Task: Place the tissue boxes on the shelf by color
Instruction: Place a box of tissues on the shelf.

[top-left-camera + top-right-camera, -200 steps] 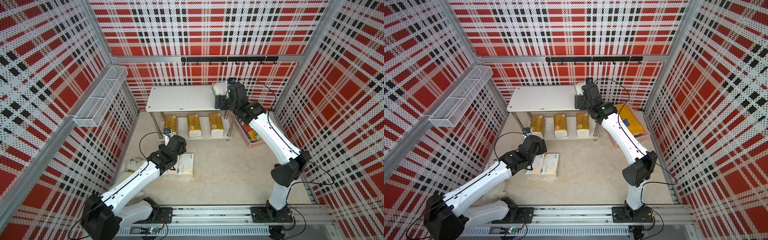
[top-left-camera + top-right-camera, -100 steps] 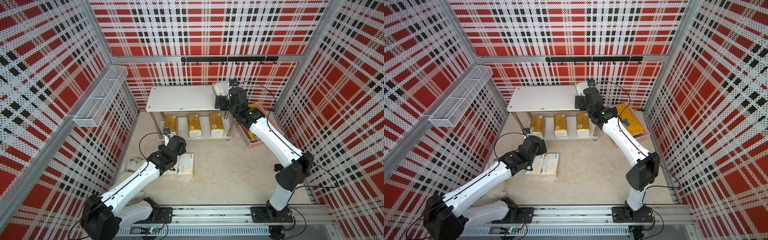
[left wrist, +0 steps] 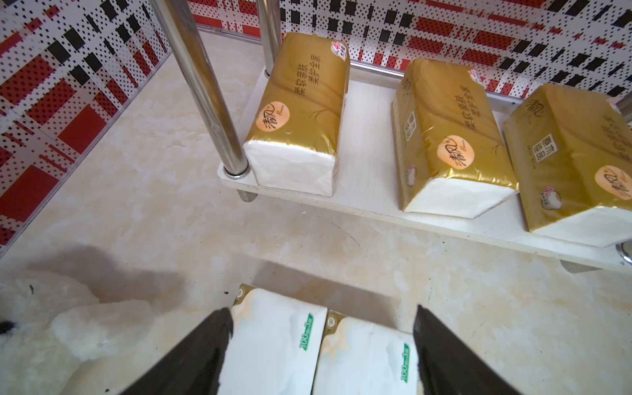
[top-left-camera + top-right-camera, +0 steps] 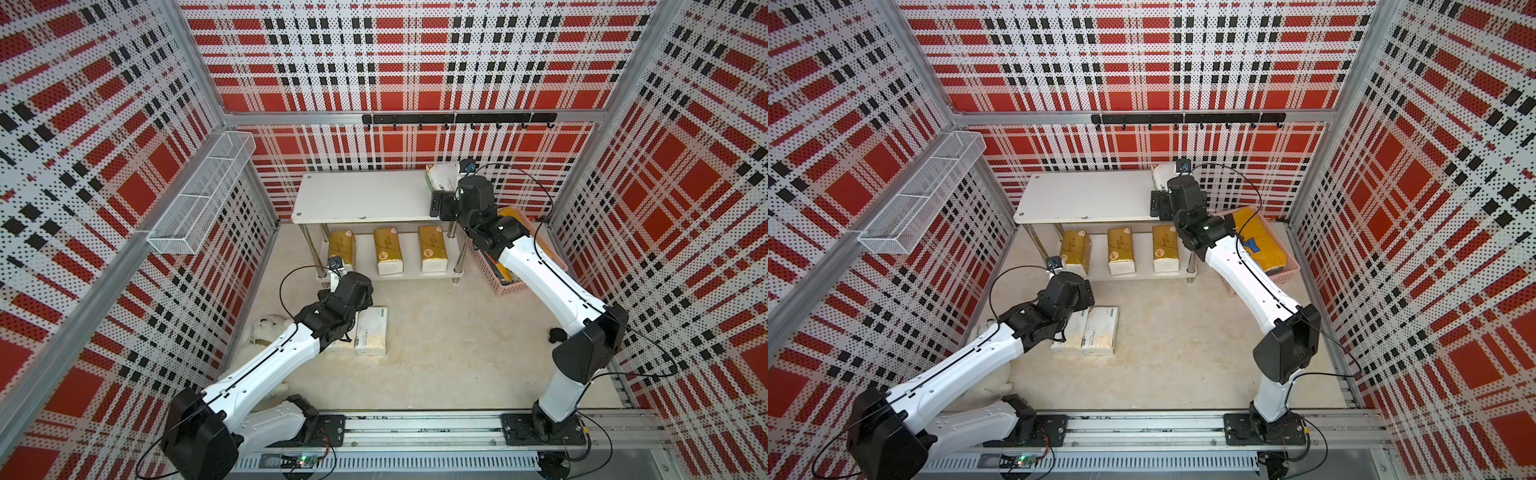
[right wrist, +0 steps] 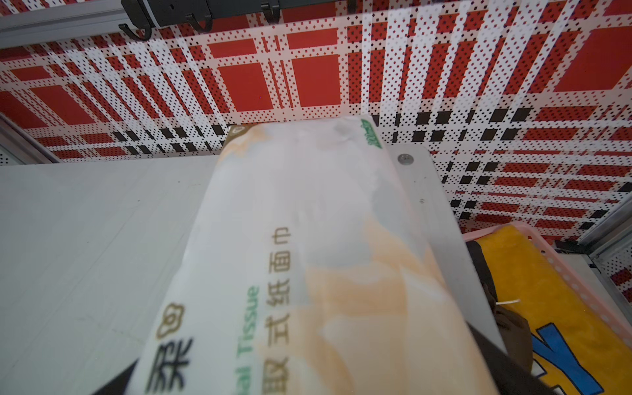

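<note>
Three gold packs (image 3: 297,102) sit in a row on the lower board (image 3: 369,143) of the shelf (image 4: 1084,195). One white pack (image 5: 301,239) lies at the far right corner of the top board (image 5: 85,239), between the fingers of your right gripper (image 5: 302,345). You cannot tell if they squeeze it. Your left gripper (image 3: 322,311) holds its fingers apart over two white packs (image 3: 273,342) on the floor (image 3: 154,205).

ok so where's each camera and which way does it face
Top views: high above the arm bases, looking down at the shelf; left arm and right arm show.
Left wrist: on its arm, looks over two white packs on the floor to three gold packs on the lower board; left gripper fingers at both edges.
Right wrist: on its arm, looks along a white pack on the top board to the back wall; right gripper barely shows.
Shared: both top views and left wrist show the gold packs.
</note>
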`<state>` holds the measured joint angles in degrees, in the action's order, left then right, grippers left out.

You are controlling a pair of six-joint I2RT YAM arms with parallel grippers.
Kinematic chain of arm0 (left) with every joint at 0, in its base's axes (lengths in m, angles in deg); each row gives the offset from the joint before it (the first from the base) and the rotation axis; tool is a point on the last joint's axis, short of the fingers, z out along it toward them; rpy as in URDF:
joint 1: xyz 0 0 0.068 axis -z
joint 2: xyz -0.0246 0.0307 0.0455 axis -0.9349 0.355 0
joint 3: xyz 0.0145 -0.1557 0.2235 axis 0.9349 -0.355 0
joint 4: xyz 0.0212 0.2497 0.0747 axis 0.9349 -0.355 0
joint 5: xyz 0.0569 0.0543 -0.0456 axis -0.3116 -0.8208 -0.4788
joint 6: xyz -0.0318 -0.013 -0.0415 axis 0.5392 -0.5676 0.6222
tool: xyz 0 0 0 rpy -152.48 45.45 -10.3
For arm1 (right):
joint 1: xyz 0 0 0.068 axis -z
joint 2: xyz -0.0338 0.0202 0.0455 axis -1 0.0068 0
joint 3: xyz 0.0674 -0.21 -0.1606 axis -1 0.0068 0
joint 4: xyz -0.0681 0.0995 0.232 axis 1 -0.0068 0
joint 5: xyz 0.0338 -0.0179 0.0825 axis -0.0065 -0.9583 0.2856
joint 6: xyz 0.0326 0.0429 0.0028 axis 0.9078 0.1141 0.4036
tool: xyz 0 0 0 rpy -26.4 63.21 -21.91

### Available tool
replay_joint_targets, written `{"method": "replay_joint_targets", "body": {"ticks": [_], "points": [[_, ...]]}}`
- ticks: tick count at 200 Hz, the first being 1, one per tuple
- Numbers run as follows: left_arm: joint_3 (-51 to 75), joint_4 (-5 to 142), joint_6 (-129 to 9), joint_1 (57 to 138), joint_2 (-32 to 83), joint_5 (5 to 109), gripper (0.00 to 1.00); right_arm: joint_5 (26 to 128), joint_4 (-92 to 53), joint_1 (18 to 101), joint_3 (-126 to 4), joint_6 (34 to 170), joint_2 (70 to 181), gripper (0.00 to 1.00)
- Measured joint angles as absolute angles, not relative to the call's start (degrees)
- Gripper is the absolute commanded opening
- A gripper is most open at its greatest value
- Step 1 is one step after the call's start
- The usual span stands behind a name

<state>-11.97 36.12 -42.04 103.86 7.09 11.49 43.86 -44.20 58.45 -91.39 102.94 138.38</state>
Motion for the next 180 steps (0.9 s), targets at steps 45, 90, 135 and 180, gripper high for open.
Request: {"method": "replay_joint_targets", "body": {"ticks": [45,90,135,180], "points": [[-11.97,36.12,-42.04,103.97,7.27,11.53,0.87,44.32,-43.89,57.99,-91.39,102.07,138.14,1.0],[-11.97,36.1,-42.07,104.02,7.27,11.51,0.87,43.81,-43.65,57.38,-91.42,101.59,136.37,1.0],[-11.97,36.1,-42.04,104.02,7.27,11.47,0.87,43.73,-42.65,56.77,-90.56,101.32,134.27,1.0],[-11.97,36.1,-42.07,104.04,7.38,11.47,0.87,43.81,-41.95,56.73,-88.88,101.54,131.34,1.0]]}}
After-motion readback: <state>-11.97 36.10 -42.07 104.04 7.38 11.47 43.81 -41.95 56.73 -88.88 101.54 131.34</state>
